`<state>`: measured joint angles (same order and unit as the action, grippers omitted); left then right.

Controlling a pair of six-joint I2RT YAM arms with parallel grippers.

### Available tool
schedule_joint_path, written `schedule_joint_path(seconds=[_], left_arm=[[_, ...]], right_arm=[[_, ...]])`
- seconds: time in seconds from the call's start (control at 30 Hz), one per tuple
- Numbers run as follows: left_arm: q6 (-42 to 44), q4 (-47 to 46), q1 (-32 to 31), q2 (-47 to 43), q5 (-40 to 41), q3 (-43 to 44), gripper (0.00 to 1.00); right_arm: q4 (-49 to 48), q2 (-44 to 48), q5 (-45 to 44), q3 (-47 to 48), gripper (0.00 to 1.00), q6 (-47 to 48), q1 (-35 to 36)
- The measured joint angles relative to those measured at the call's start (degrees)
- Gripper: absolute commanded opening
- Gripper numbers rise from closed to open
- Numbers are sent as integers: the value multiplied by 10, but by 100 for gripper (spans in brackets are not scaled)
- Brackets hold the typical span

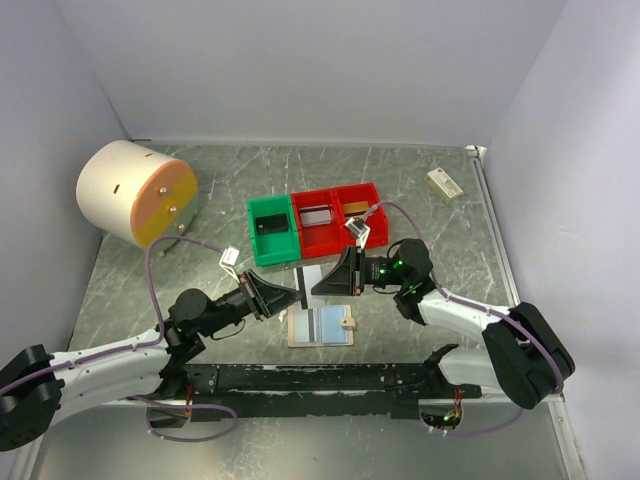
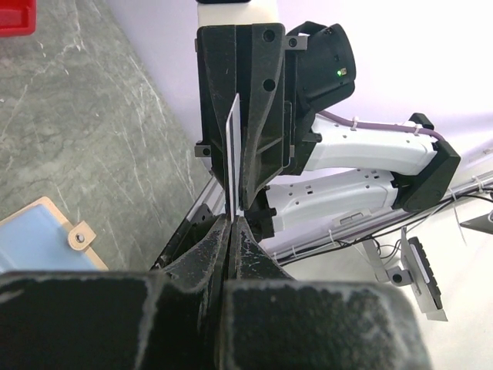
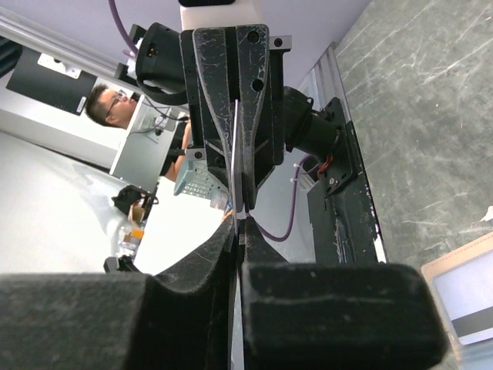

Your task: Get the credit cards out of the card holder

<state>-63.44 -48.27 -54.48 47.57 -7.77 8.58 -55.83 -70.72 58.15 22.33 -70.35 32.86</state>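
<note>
Left gripper clamped on near edge of thin silver-grey rectangular plastic credit card, held aloft. Card's short axis runs straight across to right gripper, jaws pinched together on far edge. Flat tan folding card holder lies open just below both

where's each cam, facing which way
Top external: above and behind the robot, looking down at the table; both arms show, meeting over the holder.
Left wrist: on the left arm, facing right along the left end effector at the right end effector.
Right wrist: on the right arm, facing left along its own end effector at the left one.
Shared: both wrist views show one card, almost edge on, pinched by both.
</note>
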Motion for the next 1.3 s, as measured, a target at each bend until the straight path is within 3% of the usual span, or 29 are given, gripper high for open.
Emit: schedule_joint_path(seconds=[0.07,0.13,0.27,0.3,0.33,0.37,0.53,0.7,0.87,1.07,1.3], left_arm=[[0,3,0,-1,0,3,10],[1,7,0,-4,0,3,23],[8,53,0,-21,2,8,69],[10,70,0,-28,6,9,87],[9,87,0,-37,11,9,97],[11,110,0,-49,18,9,100],[6,260,-1,-99,74,30,100],[-2,447,-1,-104,146,89,100],[-5,555,-1,-86,183,120,100],[-4,603,-1,-77,192,120,100],[3,643,-1,-106,206,125,100]], right_arm=[[-6,-4,-2,0,0,-3,0],[-9,-5,-4,0,0,-5,0],[42,10,-14,8,0,33,-6],[75,21,-21,16,0,56,-10],[106,30,-29,25,0,80,-13],[153,44,-42,40,0,113,-16],[384,100,-171,139,0,304,-20],[498,121,-327,178,0,456,-19],[531,112,-460,179,0,571,21],[521,80,-572,182,0,742,98],[527,8,-656,220,0,890,102]])
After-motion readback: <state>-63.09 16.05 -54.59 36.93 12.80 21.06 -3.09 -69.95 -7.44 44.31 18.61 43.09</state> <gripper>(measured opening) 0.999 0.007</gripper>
